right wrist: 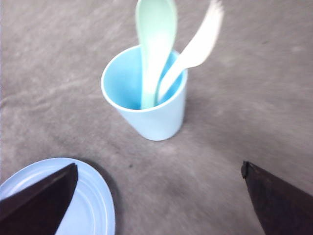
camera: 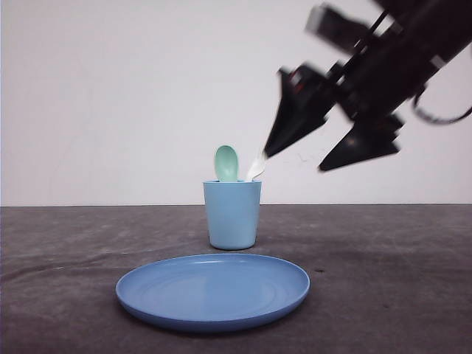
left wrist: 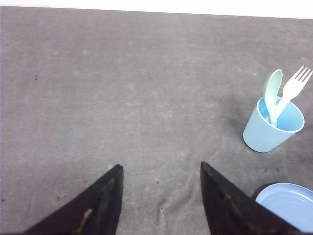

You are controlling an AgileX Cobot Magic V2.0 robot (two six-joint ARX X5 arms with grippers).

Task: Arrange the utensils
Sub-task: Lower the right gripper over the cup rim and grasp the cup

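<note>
On the grey desk (camera: 74,295) we see a blue plate (camera: 213,290) before a light blue cup (camera: 232,214). Inside stand the mint spoon (camera: 226,163) and white fork (camera: 256,169), tines up. The left claw (left wrist: 161,196) gapes wide; the right claw (camera: 299,162) hangs spread above the fork.

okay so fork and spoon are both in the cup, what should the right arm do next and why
Probably move the right gripper down to the cup to grasp a utensil. The spoon and fork both stand in the cup, and the open fingers hold nothing, so they are free to take one.
</note>
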